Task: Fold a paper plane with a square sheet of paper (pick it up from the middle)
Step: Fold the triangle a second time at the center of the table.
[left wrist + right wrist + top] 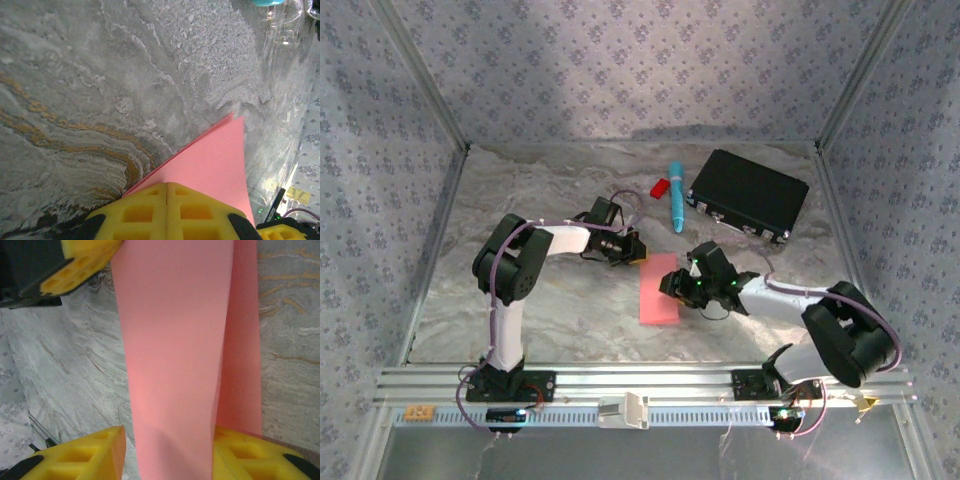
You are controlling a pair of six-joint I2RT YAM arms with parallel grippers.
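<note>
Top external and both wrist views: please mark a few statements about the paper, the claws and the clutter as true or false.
1. The left claw is shut, over the square sheet of paper near a corner. True.
2. The right claw is clamped fully shut. False: its fingers stand apart, with a layer of paper running between them.
3. The blue pen lies on the paper. False: it lies farther back, apart from the paper, beside the black case.
4. The black case is closed. True.
5. The paper is a flat, unfolded square. False: it looks like a narrow strip, with two layers showing in the right wrist view.
</note>
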